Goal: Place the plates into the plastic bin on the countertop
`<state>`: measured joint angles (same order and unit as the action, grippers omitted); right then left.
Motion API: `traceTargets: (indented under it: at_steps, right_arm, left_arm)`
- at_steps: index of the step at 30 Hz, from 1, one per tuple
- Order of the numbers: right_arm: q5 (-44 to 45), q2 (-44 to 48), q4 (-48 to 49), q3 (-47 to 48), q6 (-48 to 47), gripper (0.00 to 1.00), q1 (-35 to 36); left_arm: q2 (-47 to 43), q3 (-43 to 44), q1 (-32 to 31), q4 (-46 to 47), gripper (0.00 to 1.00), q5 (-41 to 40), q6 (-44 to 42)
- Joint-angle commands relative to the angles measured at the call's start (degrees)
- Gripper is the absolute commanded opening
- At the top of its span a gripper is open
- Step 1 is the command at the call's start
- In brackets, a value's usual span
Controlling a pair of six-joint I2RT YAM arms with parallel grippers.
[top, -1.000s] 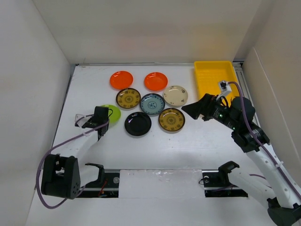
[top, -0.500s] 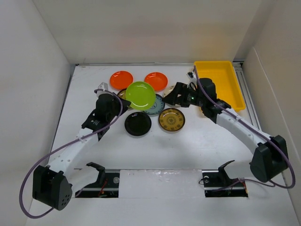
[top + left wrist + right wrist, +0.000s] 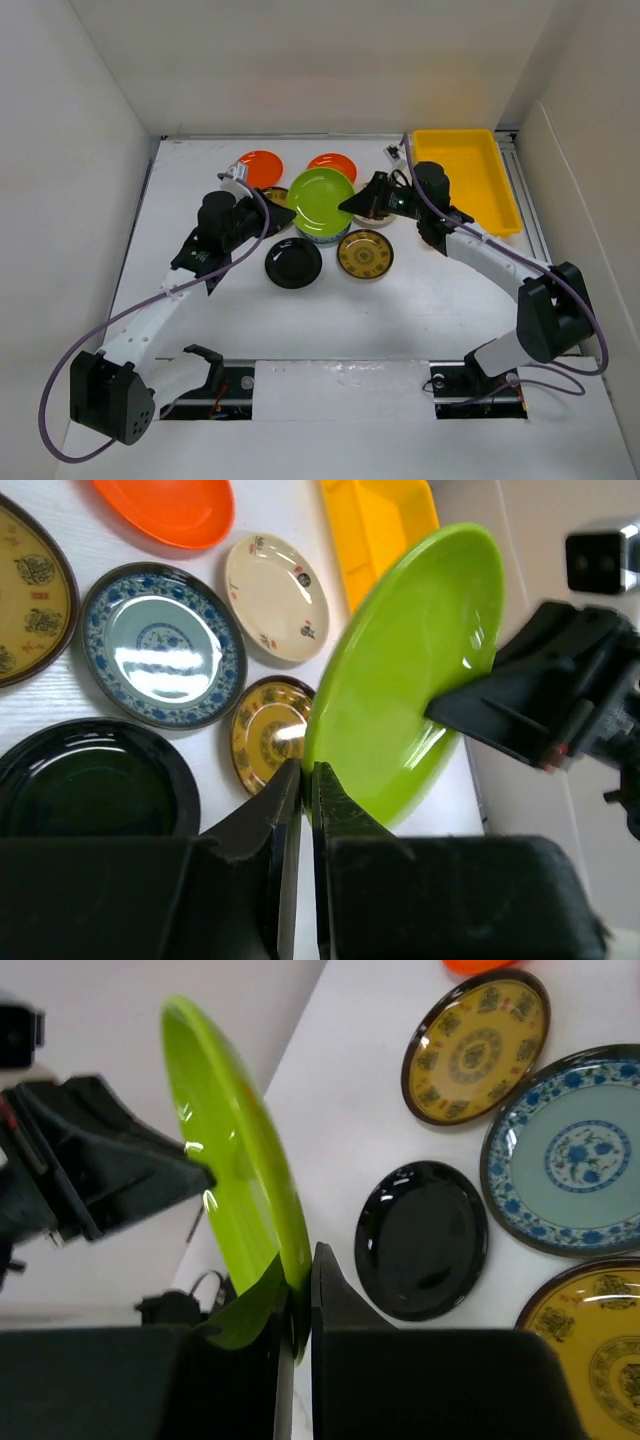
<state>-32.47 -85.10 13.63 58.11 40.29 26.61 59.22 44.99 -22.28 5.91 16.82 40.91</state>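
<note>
A lime green plate (image 3: 320, 192) hangs tilted above the other plates, held from both sides. My left gripper (image 3: 285, 213) is shut on its left rim; the jaws (image 3: 308, 780) pinch the plate's (image 3: 400, 680) edge. My right gripper (image 3: 350, 205) is shut on the opposite rim, its fingers (image 3: 300, 1290) clamping the plate (image 3: 235, 1160). On the countertop (image 3: 420, 290) lie two orange plates (image 3: 260, 167), a black one (image 3: 293, 262), a teal one (image 3: 163, 645), a cream one (image 3: 277, 597) and two brown-gold ones (image 3: 364, 253). The yellow plastic bin (image 3: 462, 170) stands at the back right with nothing in it.
White walls close in the countertop on the left, back and right. Both arms reach toward the middle over the plates. The arm bases and a rail sit along the near edge (image 3: 340, 380).
The left arm lifted the green plate and carried it to the right. The right arm swung left from beside the bin, and its gripper went from open to shut on the plate's rim.
</note>
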Motion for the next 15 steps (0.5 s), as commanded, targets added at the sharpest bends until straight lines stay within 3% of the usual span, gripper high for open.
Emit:
traceTargets:
  at_steps: [1, 2, 3, 4, 5, 9, 15]
  right_arm:
    - [-2.4, 0.1, 9.5, -0.5, 2.3, 0.0, -0.1]
    - [-1.0, 0.1, 9.5, -0.5, 2.3, 0.0, -0.1]
    - [0.2, 0.1, 9.5, -0.5, 3.1, 0.0, -0.1]
    - [2.0, 0.7, 9.5, -0.5, 3.8, 0.0, -0.8]
    - [4.0, 1.2, 8.9, -0.5, 5.6, 0.0, -1.6]
    - [16.8, 0.1, 1.8, 1.5, 10.4, 0.0, -10.0]
    - [20.6, -8.6, 1.0, 5.0, 17.3, 0.0, -26.0]
  left_arm:
    - [0.9, 2.6, -0.3, 4.0, 0.0, 5.0, -0.7]
    - [0.9, 2.6, -0.3, 4.0, 0.0, 3.2, -0.1]
    - [0.9, 2.6, -0.3, 3.0, 0.12, 1.8, -0.1]
    - [0.9, 2.6, -0.3, 1.0, 0.39, 0.2, -0.1]
    - [0.9, 3.3, -0.3, -0.1, 0.99, -3.9, -0.1]
    - [-0.4, 1.9, -0.3, -2.7, 1.0, -10.6, -0.1]
    - [1.8, -0.4, -0.3, -6.8, 1.0, -14.9, -1.7]
